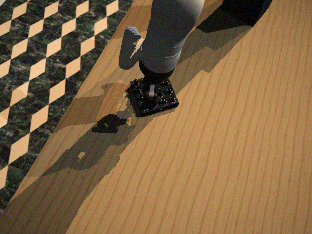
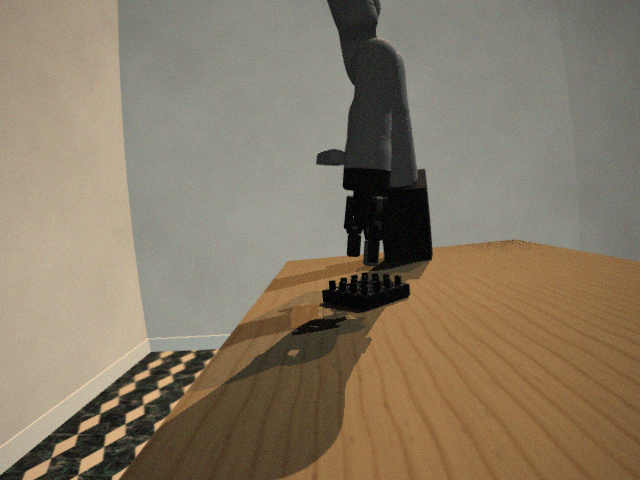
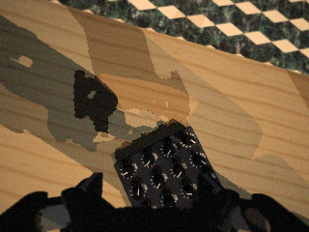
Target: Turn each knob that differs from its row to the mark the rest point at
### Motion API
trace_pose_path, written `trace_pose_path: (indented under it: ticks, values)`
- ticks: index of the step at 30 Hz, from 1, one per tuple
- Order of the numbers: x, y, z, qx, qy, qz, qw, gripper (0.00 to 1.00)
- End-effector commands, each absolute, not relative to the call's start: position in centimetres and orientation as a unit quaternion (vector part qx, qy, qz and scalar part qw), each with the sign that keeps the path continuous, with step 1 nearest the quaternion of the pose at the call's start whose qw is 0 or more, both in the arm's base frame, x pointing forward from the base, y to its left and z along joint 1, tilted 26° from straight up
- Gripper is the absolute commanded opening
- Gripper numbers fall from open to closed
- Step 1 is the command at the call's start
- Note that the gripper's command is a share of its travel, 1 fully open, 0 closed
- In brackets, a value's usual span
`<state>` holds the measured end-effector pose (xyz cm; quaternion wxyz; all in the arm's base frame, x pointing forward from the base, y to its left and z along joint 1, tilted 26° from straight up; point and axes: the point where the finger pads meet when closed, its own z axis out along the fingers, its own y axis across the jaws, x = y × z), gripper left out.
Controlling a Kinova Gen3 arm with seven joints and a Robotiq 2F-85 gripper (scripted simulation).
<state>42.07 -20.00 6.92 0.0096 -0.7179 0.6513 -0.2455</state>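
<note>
While the top view hides fingertips, the exterior shows the end effector (image 1: 151,91) (image 2: 362,251) (image 3: 150,184) open.

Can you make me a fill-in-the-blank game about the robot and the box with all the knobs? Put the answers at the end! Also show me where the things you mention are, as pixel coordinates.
The knob box (image 1: 161,109) (image 2: 343,299) (image 3: 130,186) stands on a table (image 1: 214,151) (image 2: 465,361) (image 3: 39,159) made of ____.
The tool (image 2: 362,259) hangs ____ the knob box.
The tool's fingers are wide ____.
The floor (image 1: 37,117) (image 2: 95,413) (image 3: 256,36) has a pattern of pale ____ shapes.

Missing words: wood; above; open; diamond.
</note>
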Motion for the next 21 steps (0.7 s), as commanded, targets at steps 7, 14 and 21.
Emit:
trace_pose_path:
  ticks: [7,14,21]
  values:
    - [41.60,-19.74,6.63,-0.729,0.640,-0.243,0.012,1.00]
    - [41.36,-19.62,6.51,-0.739,0.629,-0.242,0.012,1.00]
    - [41.13,-19.48,6.40,-0.748,0.618,-0.241,0.012,1.00]
